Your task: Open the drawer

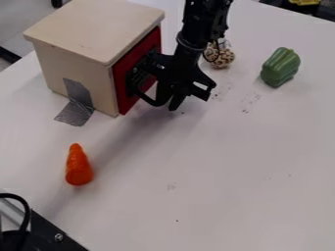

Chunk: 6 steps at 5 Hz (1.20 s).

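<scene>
The black gripper [183, 83] hangs low over the table, just right of the drawer's red front [124, 90]. That front sits on the right-facing side of a beige wooden box [82, 61] at the upper left, and it looks flush with the box. A black handle [136, 78] stands out from the red front. Gripper and handle overlap in this view, both black, so I cannot tell whether they touch. Part of the red front is hidden behind them.
Grey tape [78, 98] runs from the box's side onto the white table [216, 171]. An orange carrot [78, 166] lies at the lower left. Behind the gripper is a speckled brown object [220, 55]; a green pepper [280, 67] lies further right. Black hardware [49, 233] occupies the bottom left corner.
</scene>
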Tool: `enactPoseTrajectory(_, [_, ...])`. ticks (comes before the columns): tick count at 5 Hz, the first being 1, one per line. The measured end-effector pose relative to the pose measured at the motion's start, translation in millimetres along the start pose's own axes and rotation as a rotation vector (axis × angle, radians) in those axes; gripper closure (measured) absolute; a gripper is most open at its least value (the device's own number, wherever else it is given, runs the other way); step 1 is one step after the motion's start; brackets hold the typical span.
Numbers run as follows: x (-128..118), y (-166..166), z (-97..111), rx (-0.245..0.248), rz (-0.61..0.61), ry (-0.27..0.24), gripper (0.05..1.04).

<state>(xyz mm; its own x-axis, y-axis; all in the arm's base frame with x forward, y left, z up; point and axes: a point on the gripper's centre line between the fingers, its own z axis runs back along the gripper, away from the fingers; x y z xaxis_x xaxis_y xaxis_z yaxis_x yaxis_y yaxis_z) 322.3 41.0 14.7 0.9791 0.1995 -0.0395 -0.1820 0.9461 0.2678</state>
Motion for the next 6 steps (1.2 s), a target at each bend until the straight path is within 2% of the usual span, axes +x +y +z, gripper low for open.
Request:
enactPoseTrajectory(1, [0.1,-4.4,1.1,-0.010,-0.014,-0.003,0.944])
enactPoseTrajectory(2, [0.1,-17.7,4.9,-0.019,-0.053,-0.018,0.957])
enactPoseTrajectory(4, [-9.5,-75.5,25.3,-0.039,-0.189,-0.060,0.960])
enactPoseTrajectory(5, [-7.3,-81.2,31.9,-0.038,-0.175,-0.072,0.937])
enactPoseTrajectory(6, [-2.2,-86.9,42.7,-0.032,-0.077,-0.094,0.728])
